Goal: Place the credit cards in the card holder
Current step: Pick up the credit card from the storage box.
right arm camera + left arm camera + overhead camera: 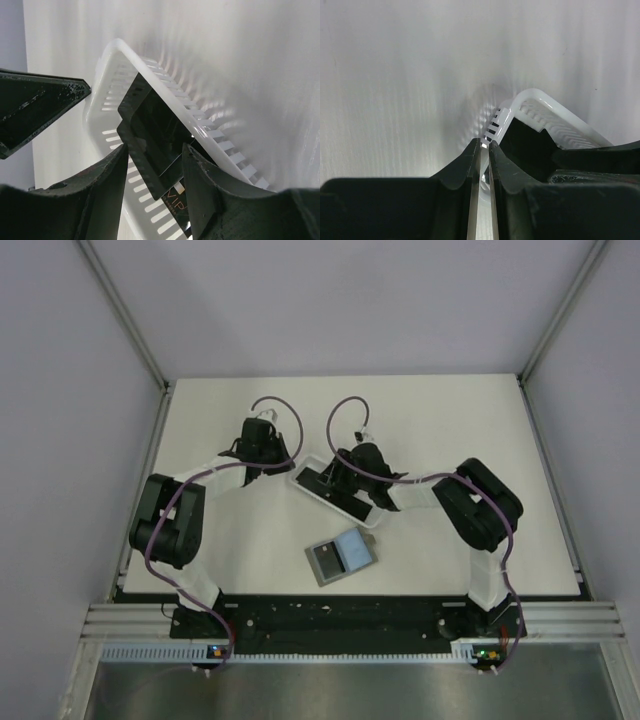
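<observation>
The card holder (pixel 341 556) lies open on the table in front of the arms, with a grey half on the left and a pale blue half on the right. The black credit cards (pixel 335 490) sit stacked in a white slotted tray (pixel 303 483) behind it. My left gripper (pixel 285 468) (pixel 485 145) is shut on the thin wall of the tray's (pixel 555 120) left end. My right gripper (pixel 345 483) (pixel 155 152) hangs open over the tray (pixel 165 85), its fingers on either side of the tilted cards (pixel 160 130). I cannot tell whether they touch the cards. One lower card reads VIP.
The tray lies diagonally at mid-table, between the two wrists. The right gripper's black fingers reach into the lower right of the left wrist view. Metal frame posts stand at the table's back corners, and grey walls close in both sides.
</observation>
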`<action>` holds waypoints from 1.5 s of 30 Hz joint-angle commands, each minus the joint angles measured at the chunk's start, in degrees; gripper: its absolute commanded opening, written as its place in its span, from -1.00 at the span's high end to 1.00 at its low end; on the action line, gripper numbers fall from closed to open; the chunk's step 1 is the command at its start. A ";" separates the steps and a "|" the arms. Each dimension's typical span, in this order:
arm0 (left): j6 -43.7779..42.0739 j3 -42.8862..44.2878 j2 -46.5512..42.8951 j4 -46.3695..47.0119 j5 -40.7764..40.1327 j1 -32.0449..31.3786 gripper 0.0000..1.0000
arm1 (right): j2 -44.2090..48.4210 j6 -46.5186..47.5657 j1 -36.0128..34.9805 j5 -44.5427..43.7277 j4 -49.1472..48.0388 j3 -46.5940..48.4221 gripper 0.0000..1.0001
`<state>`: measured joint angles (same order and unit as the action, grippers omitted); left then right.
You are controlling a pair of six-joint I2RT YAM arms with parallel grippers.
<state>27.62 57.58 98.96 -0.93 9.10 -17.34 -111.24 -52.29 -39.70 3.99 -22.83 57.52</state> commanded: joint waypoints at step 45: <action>0.95 -2.03 0.10 0.40 1.80 -1.64 0.73 | 2.78 2.63 -5.91 -21.73 24.50 8.23 0.00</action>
<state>28.56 57.23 99.26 -0.01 10.72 -18.50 -107.18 -50.37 -44.14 -11.73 -1.56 63.68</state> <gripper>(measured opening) 0.139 0.499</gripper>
